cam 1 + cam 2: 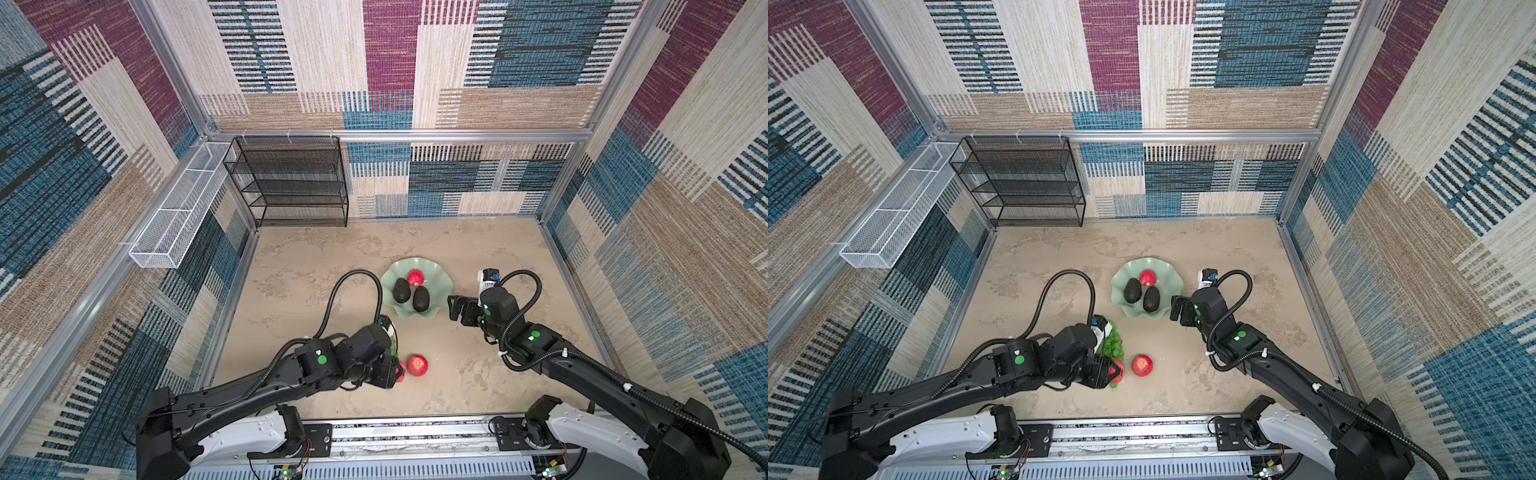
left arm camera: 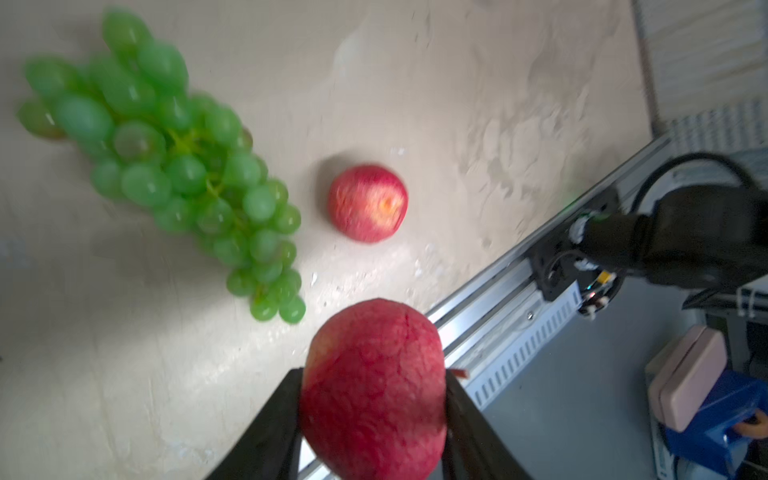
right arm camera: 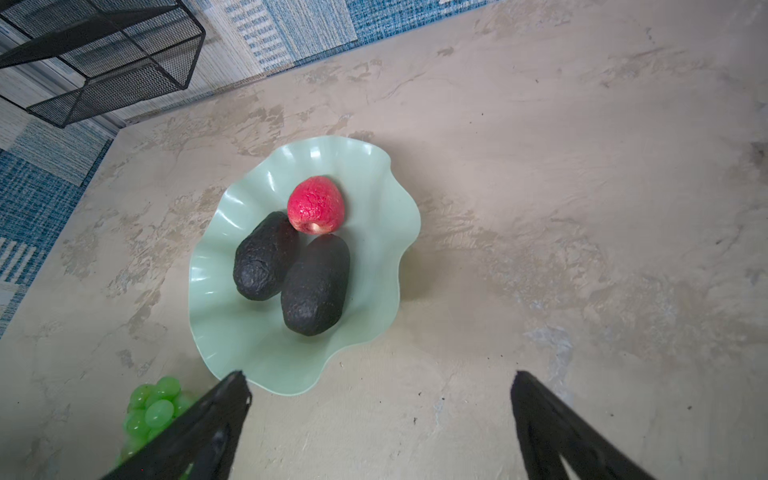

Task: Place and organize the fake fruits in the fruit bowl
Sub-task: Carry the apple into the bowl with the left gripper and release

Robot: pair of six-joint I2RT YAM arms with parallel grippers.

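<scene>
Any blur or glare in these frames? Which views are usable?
Left wrist view: motion blur, grapes smeared, gripped apple soft. Right wrist view: sharp, with glare streaks on the bowl. Both top views: evenly lit, wide-angle stretch at the edges.

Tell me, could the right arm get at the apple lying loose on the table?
Probably yes. The right gripper is open beside the fruit bowl, with bare table between it and the loose apple. The left gripper, holding another apple close by, could crowd it.
</scene>
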